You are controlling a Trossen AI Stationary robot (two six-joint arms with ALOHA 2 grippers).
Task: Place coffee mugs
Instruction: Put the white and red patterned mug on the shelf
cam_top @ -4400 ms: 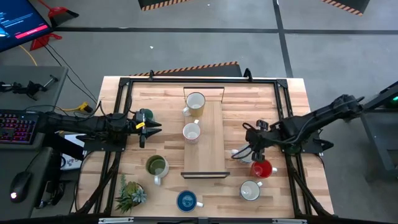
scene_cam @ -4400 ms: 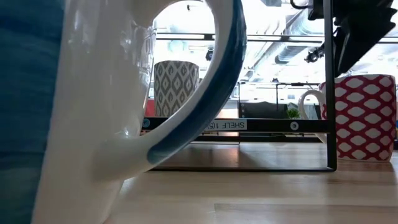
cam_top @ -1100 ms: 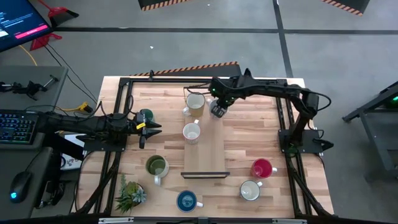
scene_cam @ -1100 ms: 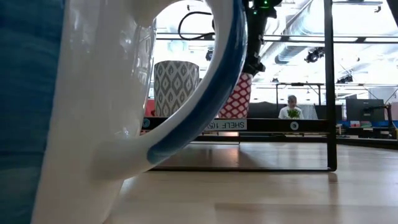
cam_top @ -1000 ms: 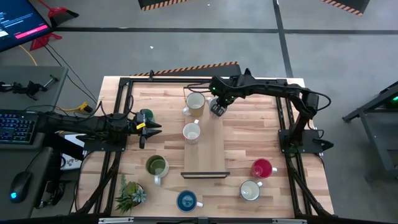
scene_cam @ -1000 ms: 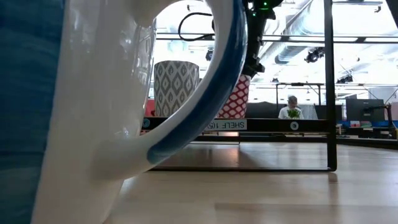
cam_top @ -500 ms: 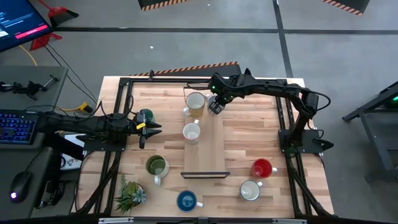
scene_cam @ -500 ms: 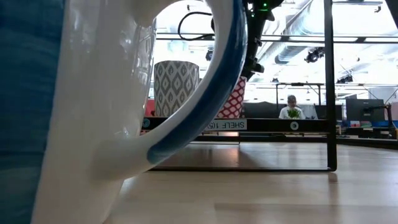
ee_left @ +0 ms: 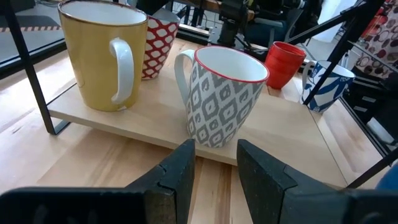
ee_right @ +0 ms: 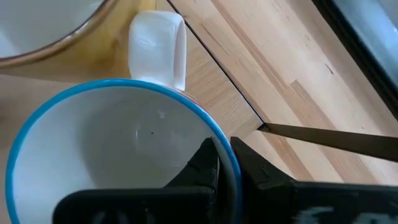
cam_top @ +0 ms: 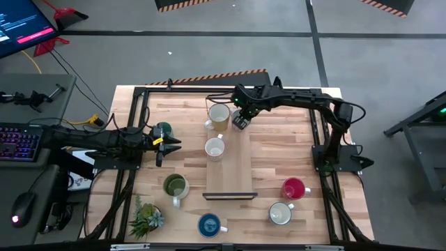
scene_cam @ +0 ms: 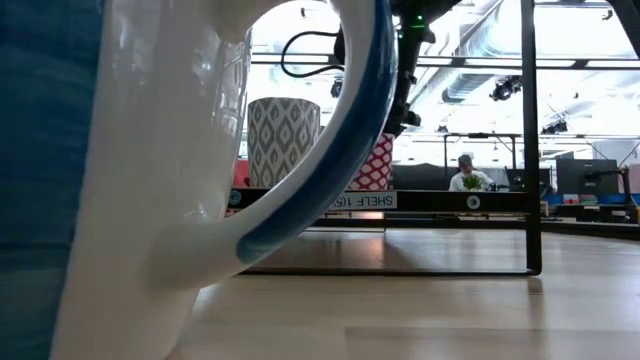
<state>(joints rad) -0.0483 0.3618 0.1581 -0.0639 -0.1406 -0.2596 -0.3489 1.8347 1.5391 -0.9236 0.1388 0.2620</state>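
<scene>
My right gripper (cam_top: pixel 240 120) is shut on a red-and-white patterned mug (scene_cam: pixel 375 160) with a blue rim, over the far end of the wooden shelf (cam_top: pixel 233 167). That mug is right beside a yellow mug (cam_top: pixel 218 115). A grey patterned mug (cam_top: pixel 214 148) stands mid-shelf. On the table stand an olive-green mug (cam_top: pixel 175 186), a blue mug (cam_top: pixel 209 224), a red mug (cam_top: pixel 293 188) and a white mug (cam_top: pixel 280 213). My left gripper (ee_left: pixel 214 171) waits open at the table's left, beside a teal mug (cam_top: pixel 162 129). My right gripper grips the patterned mug's rim (ee_right: pixel 214 134), one finger (ee_right: pixel 208 163) inside the cup and the other outside. The fingers come from above, slanting down. The mug stays upright; whether its base touches the shelf board I cannot tell.
A small spiky potted plant (cam_top: pixel 145 217) stands at the near left corner. The shelf's black frame (scene_cam: pixel 528 150) rises at its near end. The blue mug fills the left of the low view (scene_cam: pixel 150 200). A person (scene_cam: pixel 463 172) sits in the room behind.
My right gripper has sunk a little with the patterned mug and edged toward the yellow mug. The mug stays upright and the gripper has shut on it.
</scene>
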